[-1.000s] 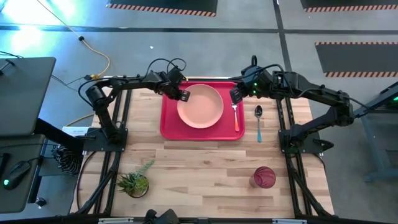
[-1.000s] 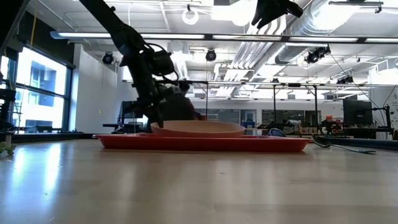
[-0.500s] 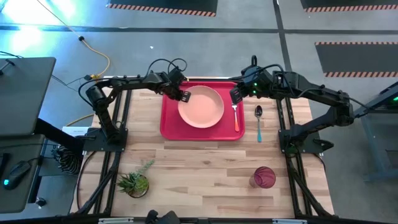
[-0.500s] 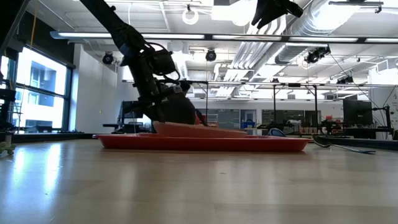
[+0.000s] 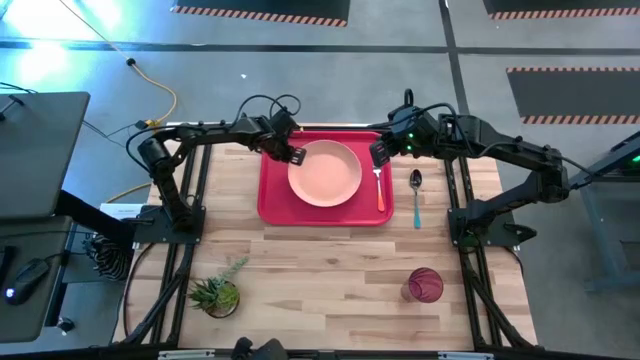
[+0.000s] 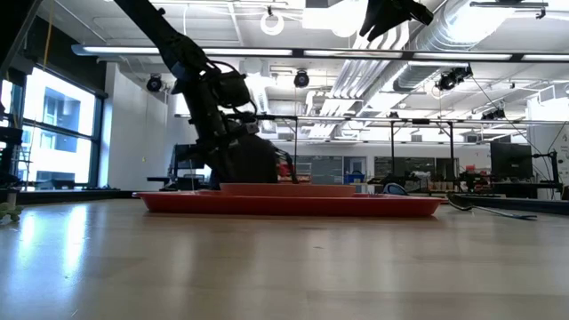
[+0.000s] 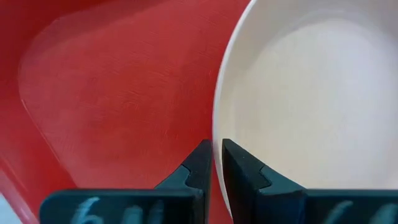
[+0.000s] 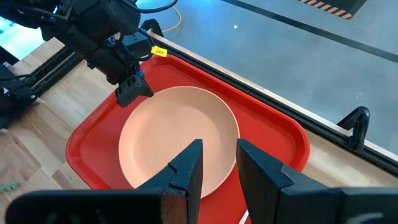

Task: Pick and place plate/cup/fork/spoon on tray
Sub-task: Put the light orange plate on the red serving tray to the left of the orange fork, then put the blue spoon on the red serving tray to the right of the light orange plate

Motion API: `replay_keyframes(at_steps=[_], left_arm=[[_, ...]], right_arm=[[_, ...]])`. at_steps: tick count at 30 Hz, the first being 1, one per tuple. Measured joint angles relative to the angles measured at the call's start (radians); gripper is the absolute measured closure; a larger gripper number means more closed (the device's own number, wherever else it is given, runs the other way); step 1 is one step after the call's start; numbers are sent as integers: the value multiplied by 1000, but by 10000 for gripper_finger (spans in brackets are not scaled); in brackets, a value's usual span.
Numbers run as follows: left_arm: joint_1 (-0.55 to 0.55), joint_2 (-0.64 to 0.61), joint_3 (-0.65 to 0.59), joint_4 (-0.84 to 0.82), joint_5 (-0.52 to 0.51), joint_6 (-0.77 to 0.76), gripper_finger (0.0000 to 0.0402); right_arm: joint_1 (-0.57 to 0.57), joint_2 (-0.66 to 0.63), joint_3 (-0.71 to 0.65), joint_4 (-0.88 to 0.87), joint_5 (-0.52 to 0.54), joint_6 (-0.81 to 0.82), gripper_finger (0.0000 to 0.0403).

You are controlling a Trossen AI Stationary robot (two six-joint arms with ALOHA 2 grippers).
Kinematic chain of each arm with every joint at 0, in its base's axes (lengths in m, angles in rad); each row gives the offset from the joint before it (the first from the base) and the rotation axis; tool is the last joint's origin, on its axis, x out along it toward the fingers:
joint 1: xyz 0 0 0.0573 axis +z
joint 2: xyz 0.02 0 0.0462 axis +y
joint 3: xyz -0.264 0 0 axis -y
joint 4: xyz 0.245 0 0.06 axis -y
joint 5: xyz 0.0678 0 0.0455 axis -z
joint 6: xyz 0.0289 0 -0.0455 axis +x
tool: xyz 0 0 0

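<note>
The salmon-pink plate point(image 5: 325, 172) lies on the red tray point(image 5: 270, 205); in the low view the plate point(image 6: 293, 188) sits low and level on the tray. My left gripper point(image 5: 295, 154) is shut on the plate's far-left rim. The orange-handled fork point(image 5: 379, 187) lies along the tray's right side. The blue-handled spoon point(image 5: 416, 197) lies on the table just right of the tray. The dark-red cup point(image 5: 424, 285) stands near the table's front right. My right gripper point(image 5: 380, 153) hovers open and empty above the tray's far right part, and also shows in its wrist view point(image 8: 219, 149). My left gripper pinches the plate's rim point(image 7: 216, 127) at its far-left side, one finger over the plate's inside and one outside it. The fingers slant down from the table's far-left side. The plate rests flat on the tray.
A small potted plant point(image 5: 218, 293) stands near the table's front left. Bare wood lies between the tray and the front edge. The arms' frames run along both sides of the table.
My left gripper has barely moved, still shut on the plate's rim. The plate's left side, held up and tilted half a second ago, has come down, and the plate now lies level on the tray, slightly farther right.
</note>
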Motion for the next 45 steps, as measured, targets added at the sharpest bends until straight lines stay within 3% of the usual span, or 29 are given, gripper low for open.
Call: replay_keyframes(at_steps=[8,24,35,45], left_arm=[[5,-92,0,-12,0,77,373],[-27,-416,0,-1,61,367,373],[-34,-499,1,24,61,474,373],[-33,-499,1,25,61,491,373]], right_arm=[[2,0,0,-13,-52,82,316],[105,9,-2,-465,-154,606,316],[179,98,-2,-559,-161,670,313],[187,138,-2,-558,-130,637,269]])
